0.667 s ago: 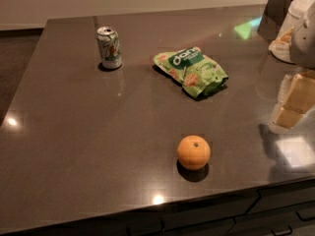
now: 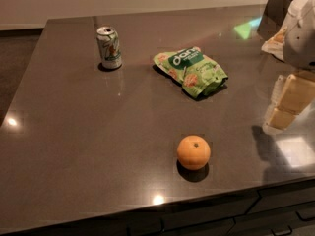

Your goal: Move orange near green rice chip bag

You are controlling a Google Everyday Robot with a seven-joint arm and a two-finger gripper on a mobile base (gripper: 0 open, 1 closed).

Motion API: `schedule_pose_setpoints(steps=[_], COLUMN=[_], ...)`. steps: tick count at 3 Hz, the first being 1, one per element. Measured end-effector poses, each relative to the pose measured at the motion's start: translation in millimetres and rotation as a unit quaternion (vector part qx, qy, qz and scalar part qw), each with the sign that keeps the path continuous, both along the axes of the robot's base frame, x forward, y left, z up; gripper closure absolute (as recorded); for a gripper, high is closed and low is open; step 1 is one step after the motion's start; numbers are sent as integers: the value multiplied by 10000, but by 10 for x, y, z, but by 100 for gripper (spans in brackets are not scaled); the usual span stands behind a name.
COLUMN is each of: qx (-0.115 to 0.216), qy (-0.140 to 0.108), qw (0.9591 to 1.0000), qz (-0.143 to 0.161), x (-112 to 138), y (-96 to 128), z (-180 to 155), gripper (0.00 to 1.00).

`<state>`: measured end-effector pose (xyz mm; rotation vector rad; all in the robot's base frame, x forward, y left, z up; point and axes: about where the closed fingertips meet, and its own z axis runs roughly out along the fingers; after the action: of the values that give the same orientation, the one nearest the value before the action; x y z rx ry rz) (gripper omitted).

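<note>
The pincer [image 2: 288,104] hangs at the right edge of the counter [image 2: 74,146]; apart or together, one cannot tell. The orange [image 2: 193,152] lies near the front edge, well apart from the green rice chip bag [image 2: 191,72]. Reaching seems the step in hand; next it must lower over the orange

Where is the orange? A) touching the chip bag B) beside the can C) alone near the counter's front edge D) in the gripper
C: the orange lies alone, apart from the green rice chip bag; the gripper hangs at the right edge, away from it.
</note>
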<state>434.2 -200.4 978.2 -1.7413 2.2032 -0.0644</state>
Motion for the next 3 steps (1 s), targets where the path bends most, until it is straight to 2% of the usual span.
schedule_pose_setpoints(steps=[1,3], qx=[209,538], qy=[40,266], qw=[9996,9954], qz=[169,740], x=[-91,-378], y=[217,704], z=[-40,-541], gripper=[0,0])
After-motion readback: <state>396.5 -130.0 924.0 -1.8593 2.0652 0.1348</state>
